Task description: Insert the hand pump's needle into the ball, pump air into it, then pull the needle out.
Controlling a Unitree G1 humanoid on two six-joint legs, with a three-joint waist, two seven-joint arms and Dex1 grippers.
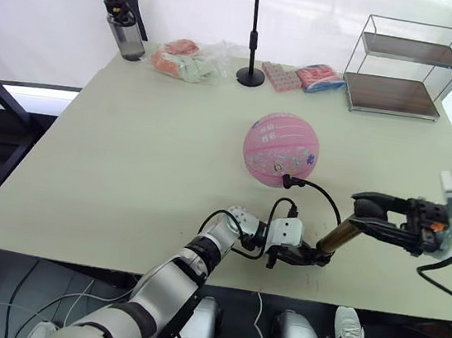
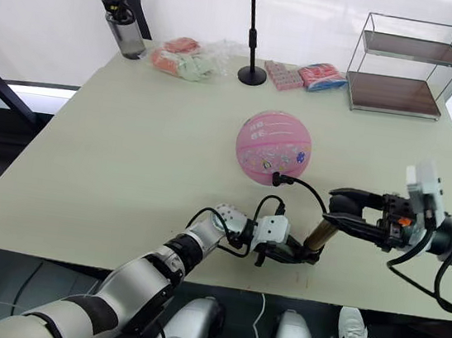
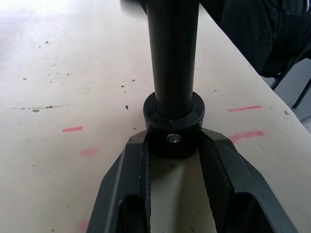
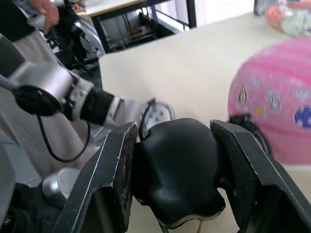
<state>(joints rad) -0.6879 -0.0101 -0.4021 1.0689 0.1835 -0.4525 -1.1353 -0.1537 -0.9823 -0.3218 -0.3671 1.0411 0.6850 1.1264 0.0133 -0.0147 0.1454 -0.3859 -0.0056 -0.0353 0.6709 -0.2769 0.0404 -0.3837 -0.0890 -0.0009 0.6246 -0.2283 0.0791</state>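
Observation:
The pink ball (image 1: 281, 150) rests near the middle of the table (image 1: 126, 164). The hand pump (image 1: 335, 236) stands tilted near the front edge, its gold barrel between my two grippers. My left gripper (image 1: 317, 257) is shut on the pump's lower black end cap (image 3: 174, 127). My right gripper (image 1: 363, 217) is shut on the black handle (image 4: 177, 174) at the top. The thin black hose (image 1: 327, 195) arcs from the pump to the ball's near side. Its black fitting (image 1: 288, 179) sits against the ball, so the needle's pin is hidden.
Along the far edge stand a dark bottle (image 1: 124, 26), a bag of packets (image 1: 186, 60), a black pole stand (image 1: 250, 74), pink packets (image 1: 281, 76) and a wire shelf (image 1: 402, 67). The table's front edge lies just in front of the pump. A person's shoe (image 1: 351, 327) shows below it.

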